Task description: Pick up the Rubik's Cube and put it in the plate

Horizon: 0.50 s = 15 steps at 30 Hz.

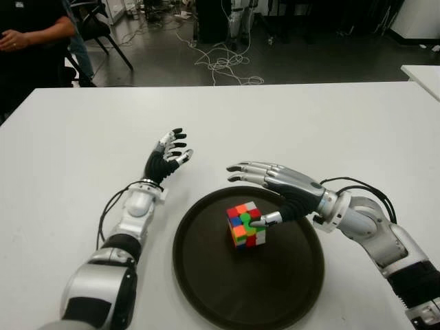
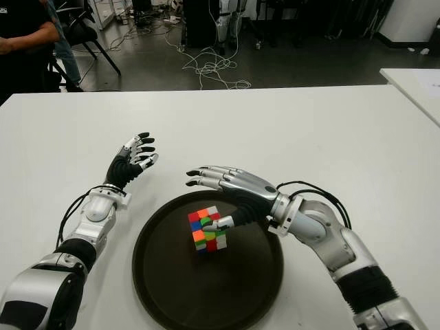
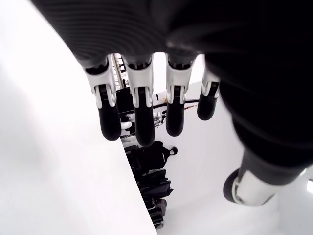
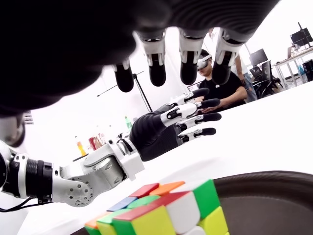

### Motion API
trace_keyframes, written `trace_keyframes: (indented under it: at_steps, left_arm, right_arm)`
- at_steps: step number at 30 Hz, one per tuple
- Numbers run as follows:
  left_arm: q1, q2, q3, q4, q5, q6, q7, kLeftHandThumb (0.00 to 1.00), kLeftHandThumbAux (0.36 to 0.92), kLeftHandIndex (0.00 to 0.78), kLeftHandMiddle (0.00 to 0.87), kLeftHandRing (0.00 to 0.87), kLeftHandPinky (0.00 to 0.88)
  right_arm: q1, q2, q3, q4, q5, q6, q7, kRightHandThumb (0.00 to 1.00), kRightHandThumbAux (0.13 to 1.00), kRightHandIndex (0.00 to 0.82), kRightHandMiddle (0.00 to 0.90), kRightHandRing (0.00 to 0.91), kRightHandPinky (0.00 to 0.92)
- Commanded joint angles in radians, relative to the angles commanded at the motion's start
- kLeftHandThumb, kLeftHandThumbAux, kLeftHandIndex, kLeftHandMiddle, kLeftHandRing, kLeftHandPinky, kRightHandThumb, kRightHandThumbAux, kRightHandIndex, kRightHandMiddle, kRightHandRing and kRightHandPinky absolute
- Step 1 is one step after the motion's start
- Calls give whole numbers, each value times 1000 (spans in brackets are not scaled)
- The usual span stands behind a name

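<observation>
The Rubik's Cube stands inside the dark round plate, slightly behind the plate's middle. My right hand reaches in from the right, open: its four fingers stretch out flat above the plate's far rim, and its thumb tip is over the cube's top. The right wrist view shows the cube below the straight fingers, with none curled around it. My left hand shows open over the white table, just left of the plate, holding nothing.
A person sits beyond the table's far left corner, next to a chair. Cables lie on the floor behind the table. Another white table's corner shows at the far right.
</observation>
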Motion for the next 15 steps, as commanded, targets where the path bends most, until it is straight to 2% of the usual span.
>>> trace_keyframes:
  at_steps: [15]
  left_arm:
    - [-1,2,-3,2,6,-2,11,120,652,141,196,212,231]
  right_arm:
    - [-1,2,-5,13,-17,-10,-25,182,254,0,0,0,0]
